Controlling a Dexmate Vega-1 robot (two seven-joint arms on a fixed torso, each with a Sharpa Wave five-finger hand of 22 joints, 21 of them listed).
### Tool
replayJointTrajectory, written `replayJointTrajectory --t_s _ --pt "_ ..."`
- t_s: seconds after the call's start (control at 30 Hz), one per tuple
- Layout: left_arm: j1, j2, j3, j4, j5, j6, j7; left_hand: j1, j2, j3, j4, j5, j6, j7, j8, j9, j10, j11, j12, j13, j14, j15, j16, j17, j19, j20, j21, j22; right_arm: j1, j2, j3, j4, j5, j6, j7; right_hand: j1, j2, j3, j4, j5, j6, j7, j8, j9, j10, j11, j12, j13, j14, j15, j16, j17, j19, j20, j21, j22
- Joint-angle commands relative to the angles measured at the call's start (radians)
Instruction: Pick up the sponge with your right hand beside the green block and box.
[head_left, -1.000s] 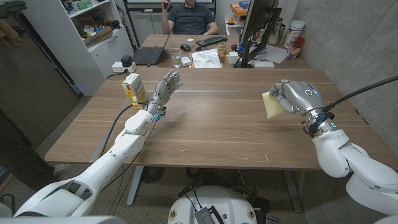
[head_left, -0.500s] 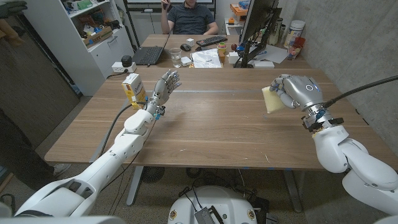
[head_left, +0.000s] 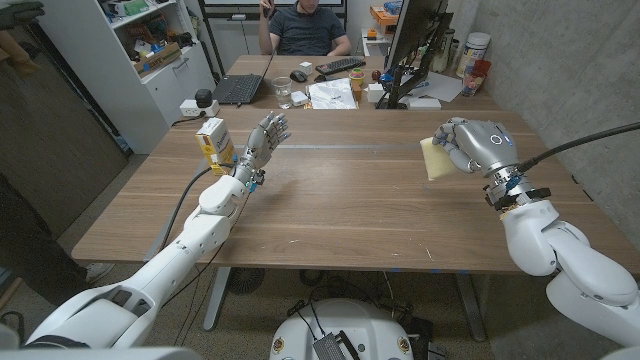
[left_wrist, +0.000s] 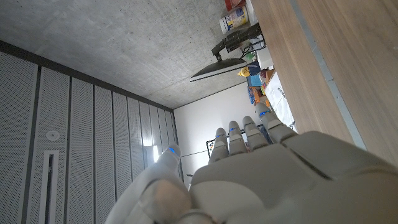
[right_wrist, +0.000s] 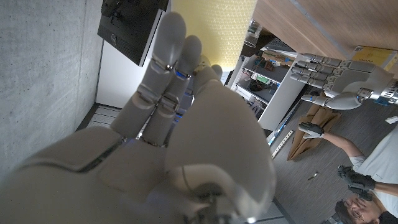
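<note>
The yellow sponge (head_left: 434, 160) is off the table at the right, held in my right hand (head_left: 476, 147), whose fingers wrap its far side. In the right wrist view the sponge (right_wrist: 231, 25) shows past the fingers of that hand (right_wrist: 186, 130). A yellow and white box (head_left: 215, 142) stands upright at the table's left. My left hand (head_left: 268, 136) is raised just right of the box, fingers apart and holding nothing; it also appears as my left hand (left_wrist: 267, 168) and, from across the table, my left hand (right_wrist: 333, 78). I cannot make out a green block.
The far end of the wooden table (head_left: 340, 200) carries a laptop (head_left: 240, 88), a glass (head_left: 284, 96), papers (head_left: 332, 94), a keyboard (head_left: 340, 66) and a monitor (head_left: 415, 45). A person (head_left: 305, 25) sits behind. Canisters (head_left: 476, 55) stand at the far right.
My right hand has lifted the sponge a little higher and slightly farther from me. The left arm and the box have stayed put.
</note>
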Motion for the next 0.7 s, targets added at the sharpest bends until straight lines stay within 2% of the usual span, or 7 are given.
replayJointTrajectory --t_s 0.03,0.2,0.27,0.7 --pt "-0.002 0.0 -0.002 0.006 -0.002 -0.002 -0.003 -0.002 0.001 -0.004 0.001 0.01 0.009 0.0 0.007 0.003 0.002 0.0 0.006 0.003 -0.005 0.003 0.004 0.002 0.007 0.0 -0.002 0.002 0.007 0.038 0.002 0.008 -0.027 0.027 0.009 0.051 0.041 0.002 0.007 0.004 0.009 -0.002 0.007 0.002 0.031 0.009 0.039 0.004 0.078 -0.062 -0.006 0.003 -0.018 -0.012 0.009 -0.001" --pt "-0.001 0.003 -0.002 0.002 -0.001 -0.001 -0.002 -0.002 0.001 -0.004 0.001 0.01 0.01 0.0 0.007 0.003 0.002 -0.001 0.006 0.003 -0.005 0.004 0.004 0.002 0.007 0.0 -0.002 0.002 0.008 0.047 0.005 0.017 -0.024 0.045 0.001 0.051 0.041 0.001 0.007 0.004 0.009 -0.003 0.009 0.003 0.031 0.008 0.039 0.005 0.08 -0.062 -0.01 0.005 -0.019 -0.012 0.013 -0.004" --pt "0.001 0.004 -0.003 -0.003 0.0 0.003 0.003 -0.002 0.001 -0.005 0.001 0.01 0.01 0.0 0.007 0.003 0.002 -0.001 0.006 0.003 -0.005 0.004 0.004 0.002 0.008 0.0 -0.002 0.002 0.009 0.051 0.002 0.014 -0.034 0.036 0.009 0.051 0.039 0.001 0.007 0.003 0.009 -0.002 0.011 0.005 0.036 0.016 0.038 0.001 0.081 -0.063 -0.013 0.004 -0.019 -0.012 0.017 -0.006" --pt "0.017 0.015 -0.009 -0.028 -0.001 0.006 0.014 -0.001 0.002 -0.006 0.001 0.01 0.01 0.002 0.007 0.003 0.001 0.0 0.006 0.003 -0.006 0.004 0.004 0.002 0.008 0.0 -0.004 0.002 0.004 0.064 0.008 0.02 -0.038 0.057 0.005 0.053 0.04 0.001 0.007 0.005 0.008 -0.003 0.011 0.0 0.032 0.006 0.038 0.007 0.088 -0.063 -0.021 0.012 -0.024 -0.012 0.032 -0.017"
